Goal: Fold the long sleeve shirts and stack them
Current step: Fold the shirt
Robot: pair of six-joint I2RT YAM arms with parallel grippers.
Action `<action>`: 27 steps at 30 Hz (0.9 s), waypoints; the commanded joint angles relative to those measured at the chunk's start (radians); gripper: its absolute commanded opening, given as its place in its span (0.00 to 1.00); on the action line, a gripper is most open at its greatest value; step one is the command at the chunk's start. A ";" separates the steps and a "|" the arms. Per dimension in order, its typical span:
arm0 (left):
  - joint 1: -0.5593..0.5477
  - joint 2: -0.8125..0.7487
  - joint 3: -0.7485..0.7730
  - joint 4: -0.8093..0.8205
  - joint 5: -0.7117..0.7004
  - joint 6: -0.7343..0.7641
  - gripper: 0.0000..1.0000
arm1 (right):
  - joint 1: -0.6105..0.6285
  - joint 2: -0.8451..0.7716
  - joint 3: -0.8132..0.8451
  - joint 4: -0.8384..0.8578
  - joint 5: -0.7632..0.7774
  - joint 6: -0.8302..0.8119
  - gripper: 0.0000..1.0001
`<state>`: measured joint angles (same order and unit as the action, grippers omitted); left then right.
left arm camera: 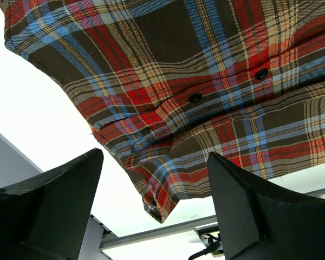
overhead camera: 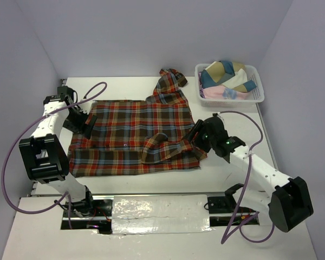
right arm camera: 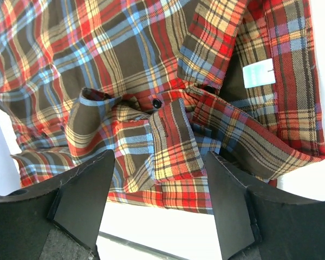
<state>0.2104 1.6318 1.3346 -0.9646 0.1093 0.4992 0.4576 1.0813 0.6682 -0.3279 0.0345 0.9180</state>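
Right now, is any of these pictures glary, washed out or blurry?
Top external view: even light, glare only on the shiny crinkled strip near the arm bases. Left wrist view: white table blown out, red-orange, brown and blue plaid flannel shirt sharp. Right wrist view: same crisp plaid, table overexposed at right.

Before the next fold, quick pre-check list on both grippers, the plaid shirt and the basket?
1. Left gripper open, empty: ok.
2. Right gripper open, empty: ok.
3. Plaid shirt flat: not ok; near sleeve rumpled across the front, far sleeve trailing toward the basket.
4. Basket apart from shirt: ok.
5. Shirt corner in left gripper's opening: ok.
6. Grippers touching cloth: cannot tell.
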 commanded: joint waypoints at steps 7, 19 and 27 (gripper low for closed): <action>-0.005 -0.033 -0.011 0.001 -0.008 0.025 0.91 | -0.008 0.060 -0.036 0.027 -0.025 0.010 0.80; -0.005 -0.039 -0.023 0.004 -0.017 0.027 0.91 | -0.008 0.177 -0.041 0.145 -0.065 0.035 0.66; -0.005 -0.033 -0.026 0.009 -0.008 0.019 0.91 | -0.007 0.193 0.004 0.089 0.010 -0.074 0.39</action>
<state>0.2104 1.6272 1.3079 -0.9592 0.0910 0.5022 0.4553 1.2633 0.6281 -0.2375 -0.0055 0.9058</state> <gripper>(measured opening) 0.907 0.407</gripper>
